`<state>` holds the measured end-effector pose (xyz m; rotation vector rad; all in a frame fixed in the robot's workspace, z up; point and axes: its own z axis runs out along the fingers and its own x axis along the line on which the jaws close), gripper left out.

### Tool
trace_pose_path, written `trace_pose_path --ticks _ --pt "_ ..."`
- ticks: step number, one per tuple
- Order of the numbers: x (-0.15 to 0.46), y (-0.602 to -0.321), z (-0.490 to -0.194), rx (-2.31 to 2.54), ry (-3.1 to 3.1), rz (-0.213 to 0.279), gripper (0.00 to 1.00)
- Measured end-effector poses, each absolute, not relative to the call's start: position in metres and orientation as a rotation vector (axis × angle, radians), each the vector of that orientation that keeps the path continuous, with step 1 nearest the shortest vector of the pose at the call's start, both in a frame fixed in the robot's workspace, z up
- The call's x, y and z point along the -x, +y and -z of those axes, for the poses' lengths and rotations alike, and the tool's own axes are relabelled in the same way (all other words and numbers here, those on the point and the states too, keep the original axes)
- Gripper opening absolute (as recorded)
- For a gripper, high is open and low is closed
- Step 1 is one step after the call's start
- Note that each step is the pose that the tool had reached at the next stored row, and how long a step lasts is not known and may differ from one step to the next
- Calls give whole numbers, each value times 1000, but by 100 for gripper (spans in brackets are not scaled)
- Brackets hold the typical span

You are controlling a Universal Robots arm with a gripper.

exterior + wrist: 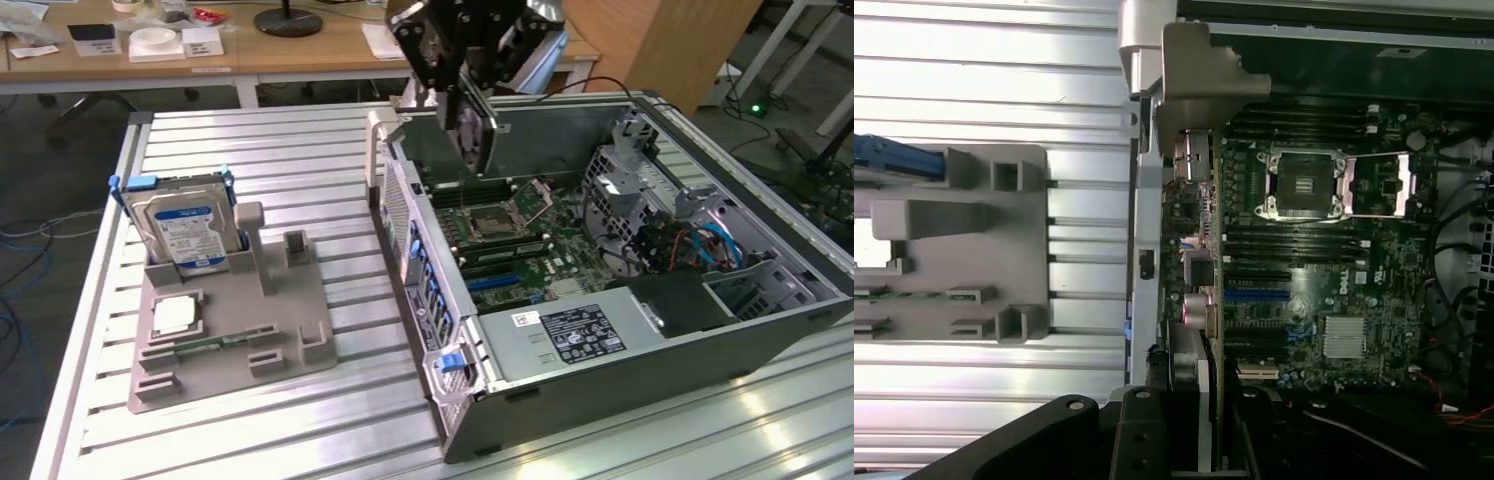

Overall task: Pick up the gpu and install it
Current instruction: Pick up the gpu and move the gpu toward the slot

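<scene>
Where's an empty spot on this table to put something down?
Bare slats lie between the grey holder and the computer case, and more lie behind the holder. Inside the case it is crowded; the gpu hangs there.

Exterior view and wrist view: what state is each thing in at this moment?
gpu: held upright over the open case, not seated.
gripper: fingers shut on the gpu.
computer case: lying on its side, side panel off.
processor socket: lid flipped open.
hard drive: standing upright in the gray holder.
processor chip: lying flat on the holder.
</scene>
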<state>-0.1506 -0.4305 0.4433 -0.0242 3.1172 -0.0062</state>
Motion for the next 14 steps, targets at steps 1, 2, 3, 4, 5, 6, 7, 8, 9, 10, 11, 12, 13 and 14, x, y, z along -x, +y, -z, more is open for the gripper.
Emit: trace_pose_path --ticks 1,2,3,4,5,6,7,8,9,10,11,12,13,14 --pt "146 -430 -443 24 3117 6 28" --pt "142 -430 -443 24 3117 6 28" --pt "139 -430 -443 24 3118 5 28" --pt "135 -430 -443 24 3119 4 28" --pt "132 -430 -442 24 3120 3 28" --pt "129 -430 -442 24 3121 2 28" --pt "126 -430 -442 24 3122 2 28" --pt "123 -430 -442 24 3123 2 28" --pt "120 -430 -442 24 3123 2 28" --pt "117 -430 -442 24 3124 2 28" --pt "114 -430 -442 24 3125 2 28" --pt "110 -430 -442 24 3126 2 28" --pt "107 -430 -442 24 3128 2 28" --pt "104 -430 -442 24 3129 2 28"
